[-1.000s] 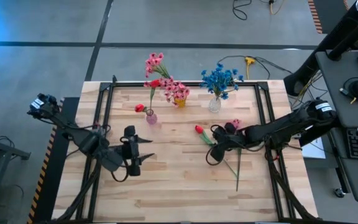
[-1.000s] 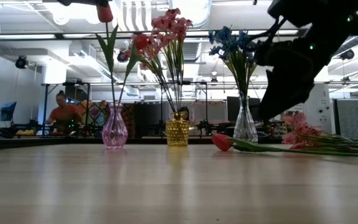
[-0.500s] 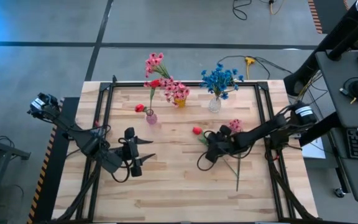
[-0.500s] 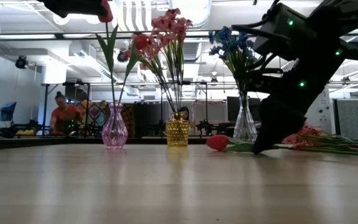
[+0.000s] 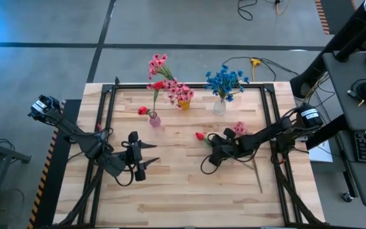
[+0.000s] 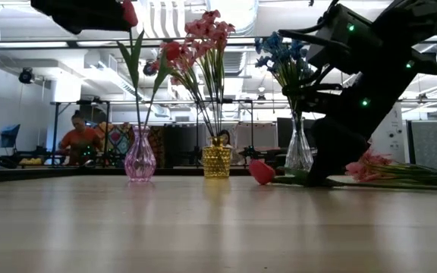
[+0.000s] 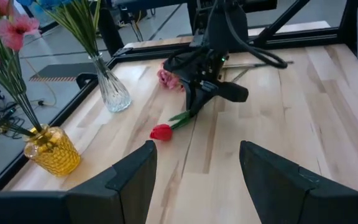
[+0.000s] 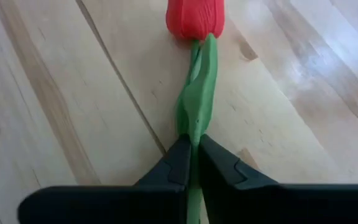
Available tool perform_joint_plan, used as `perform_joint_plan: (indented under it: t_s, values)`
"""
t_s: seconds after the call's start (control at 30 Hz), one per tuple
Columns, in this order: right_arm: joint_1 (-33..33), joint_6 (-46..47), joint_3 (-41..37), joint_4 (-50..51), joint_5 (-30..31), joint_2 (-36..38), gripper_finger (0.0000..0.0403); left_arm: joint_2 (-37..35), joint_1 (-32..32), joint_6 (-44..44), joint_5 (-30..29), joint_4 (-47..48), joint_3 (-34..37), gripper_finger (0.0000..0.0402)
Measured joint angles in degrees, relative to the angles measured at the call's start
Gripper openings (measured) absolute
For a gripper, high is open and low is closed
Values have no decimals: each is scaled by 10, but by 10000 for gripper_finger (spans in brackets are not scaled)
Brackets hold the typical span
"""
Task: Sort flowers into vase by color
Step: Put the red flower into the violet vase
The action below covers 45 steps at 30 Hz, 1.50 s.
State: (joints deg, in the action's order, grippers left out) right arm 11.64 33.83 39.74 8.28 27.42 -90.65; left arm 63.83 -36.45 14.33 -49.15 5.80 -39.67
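Picking up the loose red tulip (image 8: 195,15), by the look of it. Right gripper (image 8: 191,163) down at the table just right of centre, jaws pinched shut on the tulip's green stem a little behind the bud, leaf squeezed between the fingertips. Bud (image 5: 199,135) pointing left, seemingly just clear of the wood in the low view (image 6: 261,171), though hard to be sure. Just right of that gripper, a pink flower (image 5: 239,128) lying flat on the table, stem trailing toward the near edge. Left gripper (image 7: 194,177) waiting over the near-left part of the table, jaws half open, holding nothing.

At the far edge, three vases in a row: a pink glass vase (image 5: 154,119) on the left with two red tulips already in it, a yellow vase (image 5: 183,104) with pink blooms in the middle, a clear vase (image 5: 219,107) with blue blooms on the right.

Next, most likely: lift the tulip, carry it left to the middle of the table, hold it out toward the left gripper for a handover. Pink flower left for afterwards.
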Motion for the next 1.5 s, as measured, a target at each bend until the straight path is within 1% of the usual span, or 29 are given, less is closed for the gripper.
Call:
perform_joint_plan:
  t_s: [0.13,0.23,0.37,0.5,0.57,0.67,0.8,0.87,0.97,1.07,1.17,1.3,1.37,1.43,1.5]
  values:
    - [1,5,0,-5,0,14,14,0,0,2,1,-23,14,212]
    - [4,-7,0,-46,0,31,14,0,0,-4,1,-56,30,212]
    - [13,-69,0,-156,-4,47,13,0,0,-31,2,-119,53,212]
    - [26,-162,0,-306,-12,51,13,0,0,-68,4,-201,78,212]
    - [31,-210,0,-381,-34,51,13,0,0,-89,10,-238,90,212]
    - [34,-265,0,-486,-73,51,13,0,0,-106,36,-275,102,212]
    - [33,-321,0,-614,-151,51,13,3,5,-115,41,-325,121,212]
    - [34,-349,0,-666,-183,51,13,10,12,-124,43,-365,131,212]
    - [34,-381,0,-723,-208,51,13,34,27,-144,67,-419,132,212]
    - [33,-403,7,-744,-222,52,13,72,46,-168,100,-467,122,212]
    - [33,-413,21,-744,-234,52,13,119,63,-198,111,-519,102,212]
    - [34,-427,38,-745,-238,46,13,184,83,-223,113,-582,71,212]
    - [33,-428,48,-746,-257,38,13,213,93,-228,113,-607,57,212]
    - [33,-430,56,-745,-264,31,13,242,103,-228,120,-635,42,212]
    - [33,-439,66,-746,-264,22,13,267,112,-229,161,-651,26,212]
